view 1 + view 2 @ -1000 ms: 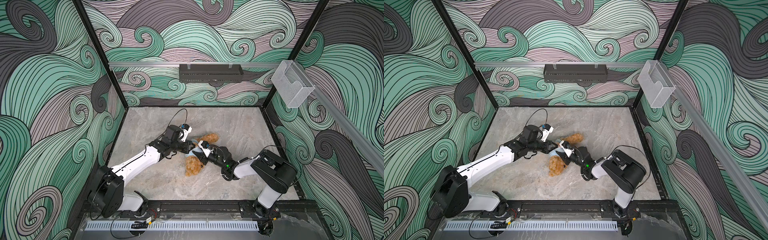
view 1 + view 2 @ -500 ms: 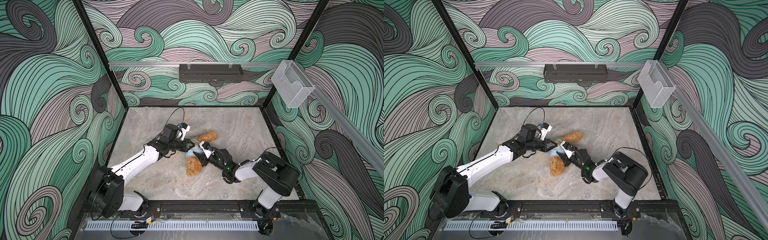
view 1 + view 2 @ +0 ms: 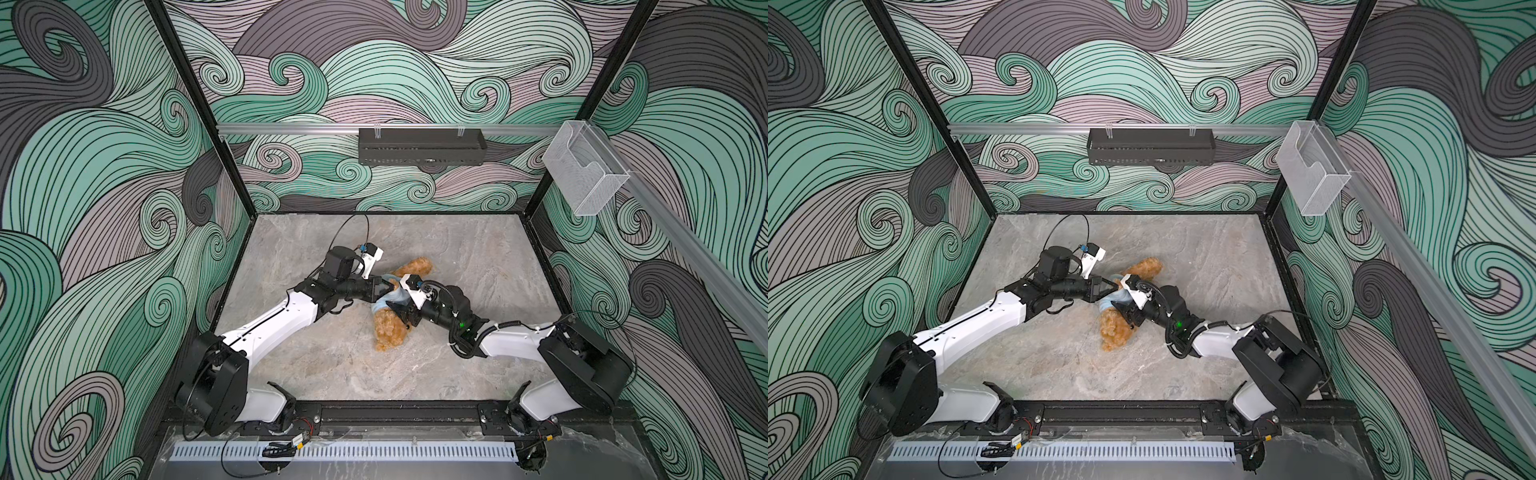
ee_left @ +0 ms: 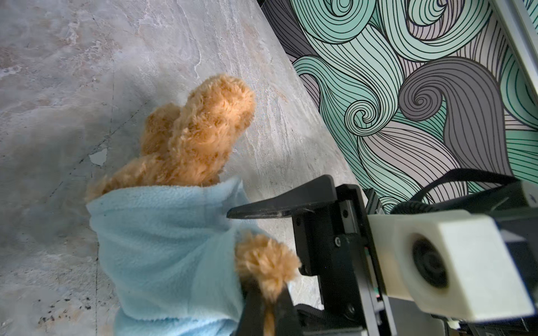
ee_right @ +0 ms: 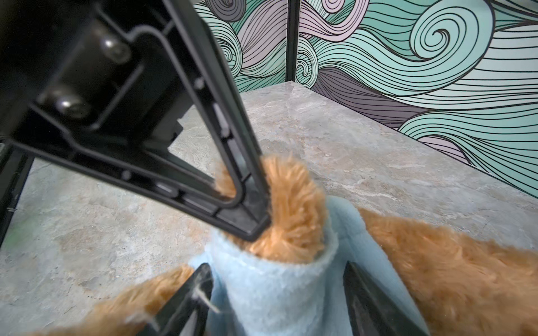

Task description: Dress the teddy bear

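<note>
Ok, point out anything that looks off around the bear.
Nothing spilled or broken. Only the shirt looks untidy: it sits rumpled around the middle of the bear, with one paw poking from a sleeve, pinched by the shut left end effector.

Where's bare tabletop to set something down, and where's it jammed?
Free: the back strip between teddy bear and rear wall; the front strip between bear and front rail. Jammed: centre, where left pincer and right pincer meet at the blue shirt.
</note>
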You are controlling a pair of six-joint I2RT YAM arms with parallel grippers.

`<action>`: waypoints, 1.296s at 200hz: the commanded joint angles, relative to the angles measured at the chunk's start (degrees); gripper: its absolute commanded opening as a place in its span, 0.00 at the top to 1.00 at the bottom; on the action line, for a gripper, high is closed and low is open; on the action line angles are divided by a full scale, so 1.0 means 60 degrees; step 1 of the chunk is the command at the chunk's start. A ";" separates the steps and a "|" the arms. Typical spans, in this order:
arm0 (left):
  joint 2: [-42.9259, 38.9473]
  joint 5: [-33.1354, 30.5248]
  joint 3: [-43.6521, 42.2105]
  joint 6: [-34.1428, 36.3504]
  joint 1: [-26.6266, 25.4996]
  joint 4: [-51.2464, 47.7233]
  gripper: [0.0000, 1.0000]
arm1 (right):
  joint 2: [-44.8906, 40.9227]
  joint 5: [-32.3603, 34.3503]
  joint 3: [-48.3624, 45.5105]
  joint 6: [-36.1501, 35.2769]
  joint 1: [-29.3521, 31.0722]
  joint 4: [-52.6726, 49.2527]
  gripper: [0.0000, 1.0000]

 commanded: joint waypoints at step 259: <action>-0.0883 -0.0368 0.0856 -0.0446 0.0046 0.0346 1.00 | 0.3675 0.2213 -0.1311 0.1278 0.0201 0.2335 0.62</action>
